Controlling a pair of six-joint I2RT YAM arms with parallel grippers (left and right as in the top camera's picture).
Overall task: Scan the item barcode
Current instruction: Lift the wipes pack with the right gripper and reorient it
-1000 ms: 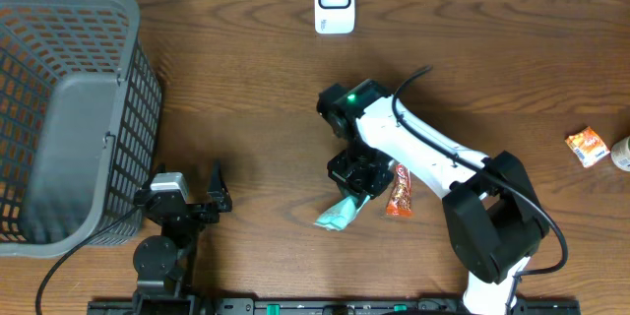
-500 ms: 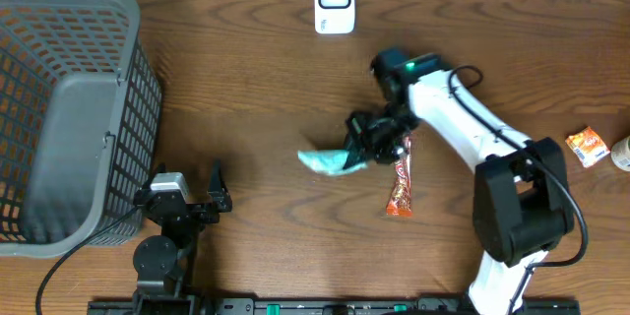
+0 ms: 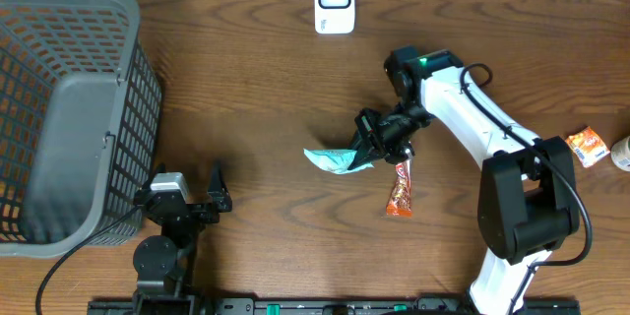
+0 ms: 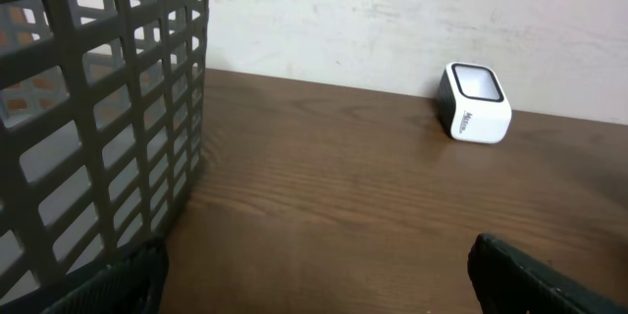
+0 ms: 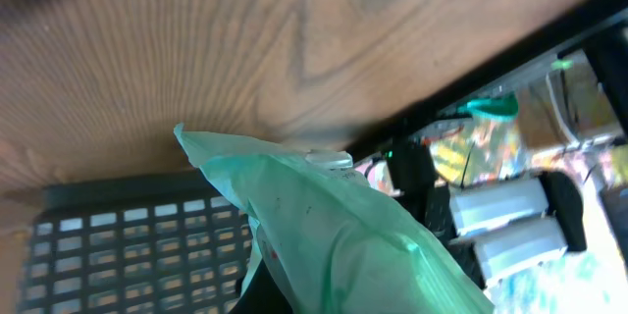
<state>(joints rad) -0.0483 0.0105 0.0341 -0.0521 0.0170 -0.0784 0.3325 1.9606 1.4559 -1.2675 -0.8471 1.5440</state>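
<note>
Right gripper (image 3: 374, 143) clamped on a teal packet (image 3: 333, 160), held over the table's (image 3: 256, 89) centre, well apart from the barcode scanner (image 3: 334, 1) at the far edge. Left gripper (image 3: 219, 189) near the front edge, jaws wide.

three packets (image 3: 337, 160) (image 3: 399, 189) (image 3: 588, 146), one basket (image 3: 144, 87), one scanner (image 3: 334, 0)

Overhead: you get even, soft light with only faint shadows.
Left wrist: dimmer; the fingers (image 4: 535, 275) at 5 and 7 o'clock are dark blurs.
Right wrist: green packet (image 5: 343, 240) soft-focused; washed-out glare at 4 o'clock.
</note>
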